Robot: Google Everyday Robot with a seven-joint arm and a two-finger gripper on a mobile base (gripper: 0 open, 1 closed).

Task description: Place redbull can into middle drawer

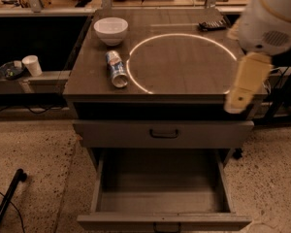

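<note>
Two drawers: the upper drawer front [116, 132] is shut, its black handle [164, 133] showing. The drawer [160, 186] below it is pulled well out, its plain grey inside bare, so a thing can be lowered in from above.
Redbull can: it lies on its side on the cabinet top [87, 79], left of centre, one end towards the front edge. It is just beside the left arc of the ring of light [184, 34] and well apart from the drawer it is meant for.
White bowl: the bowl [111, 30] stands upright behind the can [116, 68], near it but not touching.
Gripper: the gripper [242, 89] hangs over the right front corner of the cabinet, below the arm's white housing [271, 18] and well apart from the can. It has no hold of the can, which lies free. It is fully open.
Step in hand: by my judgement the reach for the can, which is not yet grasped.
Next move: likely a crossing to the left over the top, then a grip across the slim body.
Risk: a lying can may roll if nudged, and the bowl leaves little room behind it.
</note>
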